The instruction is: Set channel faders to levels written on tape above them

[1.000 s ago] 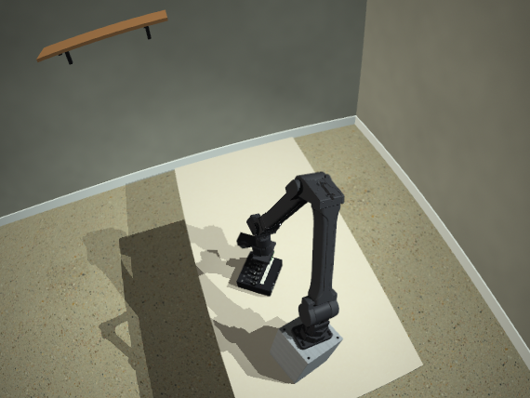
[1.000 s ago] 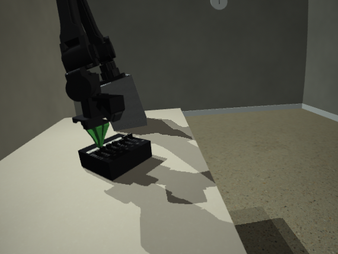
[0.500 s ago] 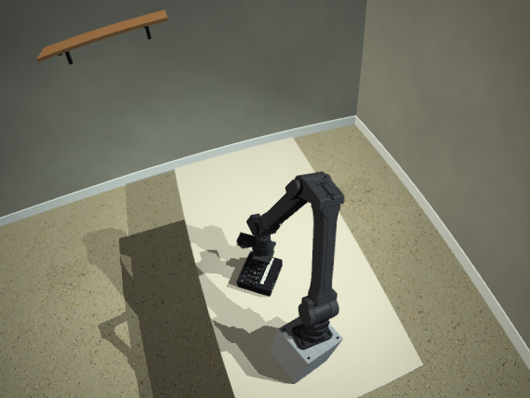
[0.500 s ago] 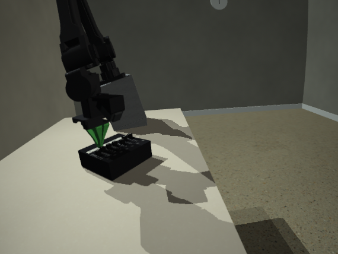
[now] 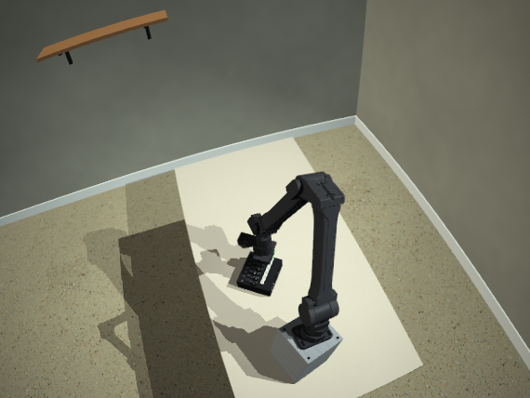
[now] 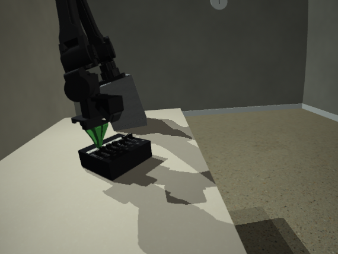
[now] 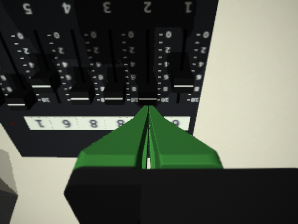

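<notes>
The green tapered fingers, pressed fully together and gripping nothing, touch their tips to a black fader cap [image 7: 147, 100] on the black box-shaped lighting console [image 6: 118, 160] standing on the cream desk [image 6: 44, 193].

Desk [image 7: 30, 145] channels read 1–5; tape [image 7: 65, 123] seemingly 9, 8, 8
</notes>
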Robot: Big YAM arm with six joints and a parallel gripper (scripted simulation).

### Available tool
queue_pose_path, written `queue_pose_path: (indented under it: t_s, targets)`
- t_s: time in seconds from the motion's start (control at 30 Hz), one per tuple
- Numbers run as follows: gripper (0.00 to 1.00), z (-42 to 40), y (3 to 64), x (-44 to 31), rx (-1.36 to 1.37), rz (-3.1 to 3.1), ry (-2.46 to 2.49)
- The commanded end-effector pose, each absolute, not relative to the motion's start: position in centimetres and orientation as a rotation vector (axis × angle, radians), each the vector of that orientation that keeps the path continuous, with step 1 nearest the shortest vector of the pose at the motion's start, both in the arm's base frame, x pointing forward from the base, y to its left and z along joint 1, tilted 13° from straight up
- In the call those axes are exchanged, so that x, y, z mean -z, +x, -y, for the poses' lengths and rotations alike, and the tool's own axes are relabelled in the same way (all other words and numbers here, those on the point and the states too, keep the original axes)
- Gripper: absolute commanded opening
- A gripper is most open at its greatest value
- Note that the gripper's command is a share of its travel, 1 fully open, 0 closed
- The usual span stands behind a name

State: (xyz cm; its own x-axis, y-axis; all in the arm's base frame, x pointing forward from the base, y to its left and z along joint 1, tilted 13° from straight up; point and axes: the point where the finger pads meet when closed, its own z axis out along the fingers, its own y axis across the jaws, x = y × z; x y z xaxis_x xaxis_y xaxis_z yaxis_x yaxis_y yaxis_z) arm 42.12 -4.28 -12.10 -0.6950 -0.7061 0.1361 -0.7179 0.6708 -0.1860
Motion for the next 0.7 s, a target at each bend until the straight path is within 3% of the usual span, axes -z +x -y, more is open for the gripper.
queue_pose_path:
  t_s: [0.0, 0.67]
  targets:
    - [0.00, 4.4, 43.4, 10.6, -0.381, 2.860, 1.229]
    - [0.00, 2.7, 42.5, 7.0, -0.365, 2.846, 1.222]
